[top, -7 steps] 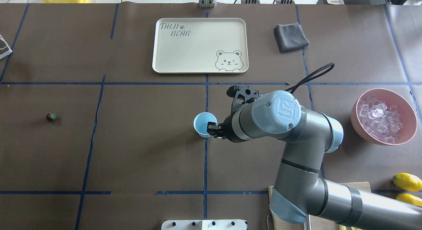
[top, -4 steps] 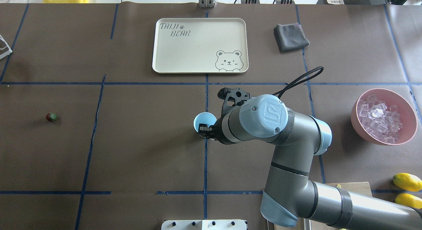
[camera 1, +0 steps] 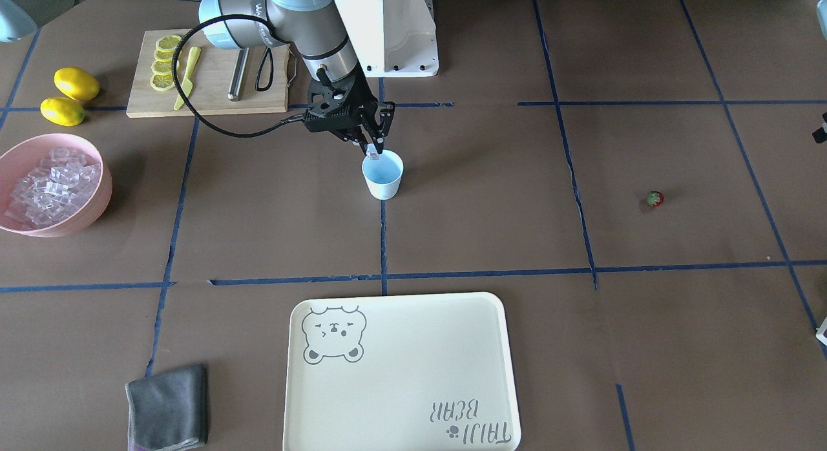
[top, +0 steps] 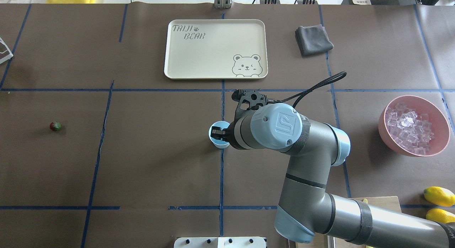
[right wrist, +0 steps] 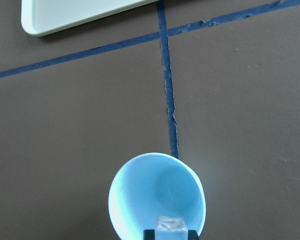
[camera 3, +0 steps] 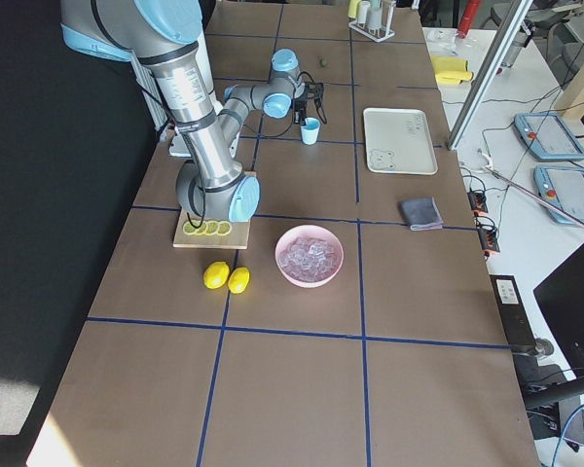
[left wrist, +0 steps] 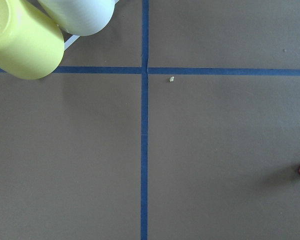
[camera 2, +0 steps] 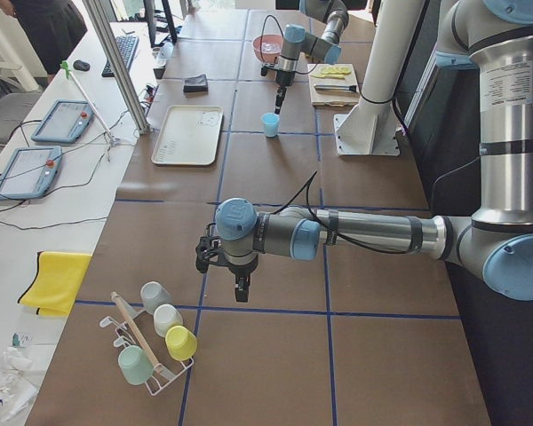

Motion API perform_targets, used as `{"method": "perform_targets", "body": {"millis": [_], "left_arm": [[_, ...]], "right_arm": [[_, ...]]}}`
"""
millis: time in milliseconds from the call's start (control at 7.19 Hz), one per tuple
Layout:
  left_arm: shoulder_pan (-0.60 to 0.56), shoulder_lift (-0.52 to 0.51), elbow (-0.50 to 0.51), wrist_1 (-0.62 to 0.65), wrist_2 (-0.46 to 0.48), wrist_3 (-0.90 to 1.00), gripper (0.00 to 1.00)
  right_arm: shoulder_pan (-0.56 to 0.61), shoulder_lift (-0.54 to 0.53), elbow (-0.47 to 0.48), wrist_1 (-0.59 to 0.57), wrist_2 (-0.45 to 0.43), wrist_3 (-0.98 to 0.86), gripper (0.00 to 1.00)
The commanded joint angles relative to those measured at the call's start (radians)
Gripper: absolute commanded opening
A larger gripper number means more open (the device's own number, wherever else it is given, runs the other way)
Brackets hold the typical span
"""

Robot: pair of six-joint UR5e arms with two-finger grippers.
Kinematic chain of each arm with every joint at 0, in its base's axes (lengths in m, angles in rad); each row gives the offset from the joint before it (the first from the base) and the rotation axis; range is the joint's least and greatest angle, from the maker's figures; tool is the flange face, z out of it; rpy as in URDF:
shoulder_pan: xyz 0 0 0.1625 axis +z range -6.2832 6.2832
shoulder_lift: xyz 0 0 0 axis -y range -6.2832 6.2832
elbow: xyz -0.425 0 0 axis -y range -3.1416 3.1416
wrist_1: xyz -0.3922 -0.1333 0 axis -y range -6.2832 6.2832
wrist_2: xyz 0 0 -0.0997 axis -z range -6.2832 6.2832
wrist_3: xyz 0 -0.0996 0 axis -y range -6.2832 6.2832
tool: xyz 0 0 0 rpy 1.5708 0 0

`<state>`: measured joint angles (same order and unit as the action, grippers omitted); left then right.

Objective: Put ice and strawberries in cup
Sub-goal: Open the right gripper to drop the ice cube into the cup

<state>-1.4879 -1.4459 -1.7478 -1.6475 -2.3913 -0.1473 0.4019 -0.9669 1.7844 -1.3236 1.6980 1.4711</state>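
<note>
- Above the cup's rim, on the robot's side, hangs one ice cube, small, clear and glassy, with pale edges that catch the light.
- That cube is pinched between the fingertips of the right gripper, whose jaws are closed on it.
- Light blue inside and whitish outside, the cup stands upright on a blue tape line near the table's middle; the right wrist view shows its smooth blue floor.
- A pink bowl at the table's right side holds a heap of ice, well apart from the cup.
- One strawberry, tiny and red with a green cap, lies on the brown mat far to the left.
- Entering from the overhead view's lower right, the right arm bends at the elbow toward the centre, with its wrist turned so the gripper points down over the cup.
- In the left side view the left arm stretches low along the table, and the left gripper points down near a rack of cups; I cannot tell whether it is open or closed.
- The left wrist view shows a yellow cup at top left and the strawberry at its right edge.
</note>
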Motion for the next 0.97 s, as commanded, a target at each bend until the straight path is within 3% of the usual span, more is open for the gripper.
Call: {"method": "perform_targets", "body": {"millis": [0,835], "left_arm": [[0.001,0.004,-0.01,0.001,0.0,0.0,1.0],[0.0,0.018,-0.021,0.002,0.001,0.0,1.0]], "right_arm": [[0.0,0.005,-0.005,0.001,-0.017,-0.002,0.28],[0.0,0.011,-0.01,0.0,-0.017,0.0,0.59]]}}
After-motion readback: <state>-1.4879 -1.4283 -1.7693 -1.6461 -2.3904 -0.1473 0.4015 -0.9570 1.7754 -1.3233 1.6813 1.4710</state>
